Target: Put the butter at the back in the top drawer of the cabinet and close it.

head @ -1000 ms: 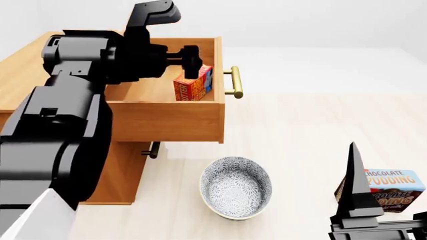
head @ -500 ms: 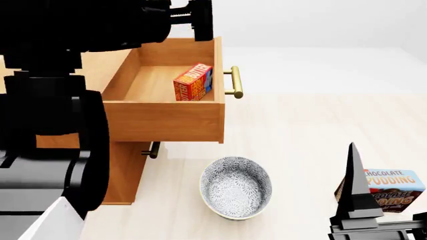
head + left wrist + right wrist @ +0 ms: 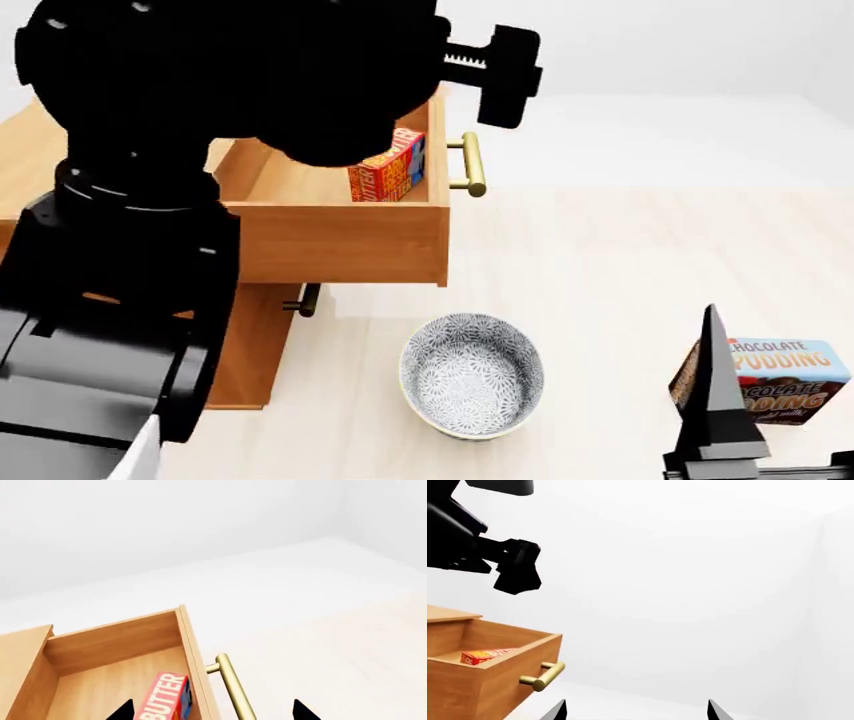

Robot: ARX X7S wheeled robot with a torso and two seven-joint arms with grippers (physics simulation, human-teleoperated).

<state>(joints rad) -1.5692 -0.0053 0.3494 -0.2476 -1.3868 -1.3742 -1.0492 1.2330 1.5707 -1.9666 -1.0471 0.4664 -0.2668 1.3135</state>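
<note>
1. While the butter (image 3: pixel 388 166) already stands inside the open top drawer (image 3: pixel 334 240), the step left is, by my judgement, closing that drawer, so the relation that matters is between the left gripper (image 3: pixel 507 75) and the brass bar handle (image 3: pixel 469 164).
2. The butter is a small orange-red carton with a blue side. It sits on the drawer floor just behind the drawer front, at the handle end, touching neither gripper.
3. In the head view the left gripper hangs above the drawer's front corner, higher than the handle and a little beyond it, away from the cabinet (image 3: pixel 54 140).
4. The left wrist view looks down on the handle (image 3: pixel 233 687) and the butter (image 3: pixel 167 700); both fingertips show well apart at the frame edge with nothing between them, so its jaws stand spread and empty.
5. The handle's long axis runs along the drawer front, across the direction in which the drawer slides.
6. The right gripper (image 3: pixel 636 711) sits low, near the chocolate pudding box (image 3: pixel 774 380) and well apart from the drawer. Its fingertips are also spread and hold nothing.
7. A patterned bowl (image 3: pixel 473 374) rests on the floor between them.
8. The left arm is clearly the nearer one for pushing the drawer front in.
</note>
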